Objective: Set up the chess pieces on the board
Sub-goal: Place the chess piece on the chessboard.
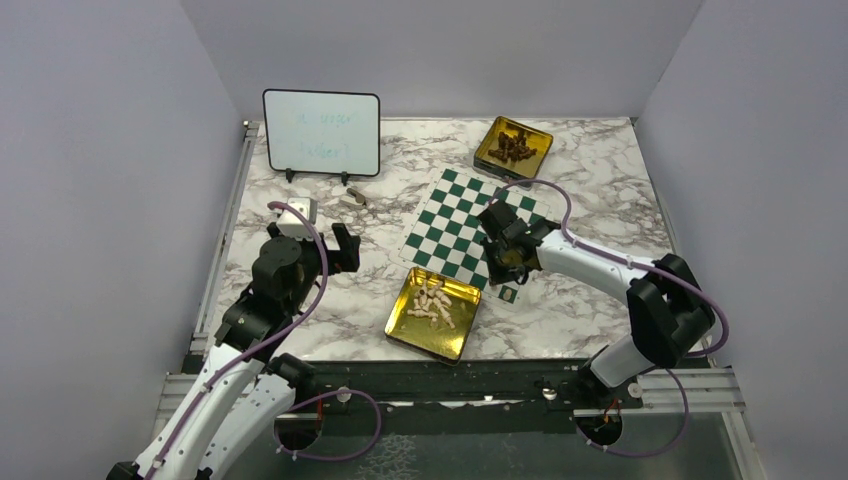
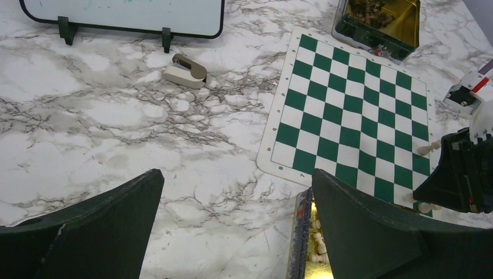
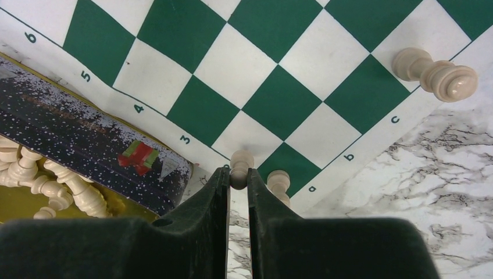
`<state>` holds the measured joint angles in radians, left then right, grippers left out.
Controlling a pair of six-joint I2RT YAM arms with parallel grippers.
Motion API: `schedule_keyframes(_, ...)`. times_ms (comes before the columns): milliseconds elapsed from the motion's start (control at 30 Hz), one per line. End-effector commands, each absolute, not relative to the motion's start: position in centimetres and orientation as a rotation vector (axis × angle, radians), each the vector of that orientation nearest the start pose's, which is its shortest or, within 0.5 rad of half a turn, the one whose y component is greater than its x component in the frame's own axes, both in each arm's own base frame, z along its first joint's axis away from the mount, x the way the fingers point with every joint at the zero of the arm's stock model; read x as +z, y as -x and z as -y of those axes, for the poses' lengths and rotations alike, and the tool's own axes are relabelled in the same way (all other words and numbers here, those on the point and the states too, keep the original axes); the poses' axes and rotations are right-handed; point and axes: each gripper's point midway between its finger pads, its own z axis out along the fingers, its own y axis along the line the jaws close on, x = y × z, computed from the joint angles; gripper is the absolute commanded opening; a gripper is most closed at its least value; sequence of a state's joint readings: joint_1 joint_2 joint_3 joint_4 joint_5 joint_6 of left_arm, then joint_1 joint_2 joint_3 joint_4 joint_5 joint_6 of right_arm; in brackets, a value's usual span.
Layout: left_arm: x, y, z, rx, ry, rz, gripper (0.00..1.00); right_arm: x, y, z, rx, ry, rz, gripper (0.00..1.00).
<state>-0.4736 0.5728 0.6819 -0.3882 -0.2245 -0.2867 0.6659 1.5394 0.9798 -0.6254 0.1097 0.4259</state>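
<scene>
While checked at the near corner of the board [image 3: 279, 99], found one of the chess pieces [image 3: 241, 161] clenched upright between the jaws of the right gripper [image 3: 237, 174], over the white square beside the printed border. Found a second piece [image 3: 279, 181] standing just beside it on the green corner square, apart from the fingers. Noted a third piece [image 3: 436, 72] further along the lettered edge, at the border; it stands upright. Recorded a gold tin [image 1: 458, 338] of more pale pieces just beside the board's near edge. Recorded a second gold tin [image 1: 535, 155] of dark pieces at the board's far corner. Noted the left gripper [image 2: 237, 174] well apart from the board on its left, jaws spread wide, nothing between them. Logged a whiteboard [image 1: 321, 132] and a small tan clip-like item [image 2: 185, 71] further left of the board.
</scene>
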Motion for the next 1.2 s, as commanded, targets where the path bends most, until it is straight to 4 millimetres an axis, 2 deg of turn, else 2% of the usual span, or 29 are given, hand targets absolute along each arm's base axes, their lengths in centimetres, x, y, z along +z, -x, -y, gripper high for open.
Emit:
schedule_keyframes(0,24.4,-24.9,10.0,-0.343,-0.032,-1.827,0.99,4.9,-24.5,-19.5,0.176,0.302,-2.746,0.19)
schedule_keyframes(200,24.4,-24.9,10.0,-0.343,-0.033,-1.823,0.99,4.1,-24.4,-19.3,0.154,0.307,-2.761,0.19)
schedule_keyframes(633,24.5,-24.8,10.0,-0.343,-0.032,-1.823,0.99,3.6,-24.5,-19.4,0.157,0.306,-2.766,0.19)
schedule_keyframes(833,24.4,-24.8,9.9,-0.342,-0.033,-1.821,0.99,3.3,-24.3,-19.3,0.153,0.305,-2.774,0.24)
schedule_keyframes(1167,24.5,-24.8,9.9,-0.342,-0.032,-1.82,0.99,4.3,-24.7,-19.4,0.155,0.289,-2.757,0.34)
